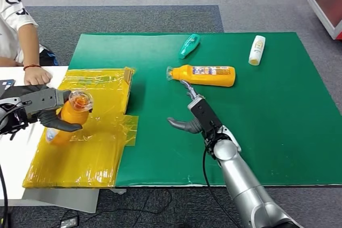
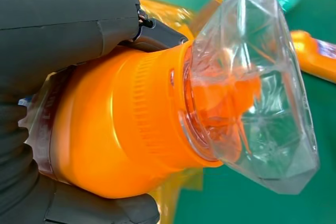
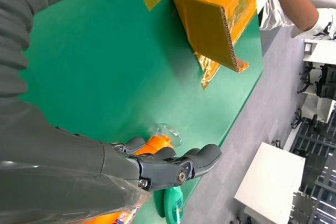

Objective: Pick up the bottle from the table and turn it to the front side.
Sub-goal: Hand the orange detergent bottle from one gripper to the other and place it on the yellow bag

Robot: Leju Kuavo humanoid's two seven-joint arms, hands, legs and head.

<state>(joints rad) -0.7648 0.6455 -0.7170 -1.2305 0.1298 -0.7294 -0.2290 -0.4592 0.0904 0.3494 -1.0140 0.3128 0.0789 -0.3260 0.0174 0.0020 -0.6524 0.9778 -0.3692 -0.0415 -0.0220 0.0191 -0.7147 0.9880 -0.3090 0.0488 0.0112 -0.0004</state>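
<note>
Left hand (image 1: 38, 111) grips an orange bottle (image 1: 69, 120) above the yellow plastic sheet (image 1: 86, 156) at the left end of the table; the thumb lies across the upper side of the bottle and the dark fingers (image 1: 60, 123) wrap beneath it; the bottle is tilted, its clear cap (image 1: 80, 100) raised and turned toward the camera, its base low over the sheet. In the left wrist view the clear cap (image 2: 253, 90) covers an orange nozzle, and the orange body (image 2: 118, 135) sits clamped between the grey thumb (image 2: 67, 22) and the fingers (image 2: 99, 211).

Right hand (image 1: 196, 116) is released and holds nothing; its fingers are spread over the green mat (image 1: 282, 121), the thumb pointing left; the fingertips lie just short of a second orange bottle (image 1: 203, 75), and contact cannot be confirmed. That bottle lies on its side on the mat, clear cap to the left, label facing up; in the right wrist view its orange neck (image 3: 156, 142) shows just past the extended fingers (image 3: 190, 163).

Green bottle (image 1: 189, 46) lies on its side farther back on the mat; a white bottle (image 1: 257, 50) lies near the far right part of the mat, well apart from the others.

Cardboard edge (image 1: 130, 78) stands along the far right side of the yellow sheet. A person's hand (image 1: 36, 76) rests on the white table (image 1: 12, 169) at the far left, near the robot's left hand.
</note>
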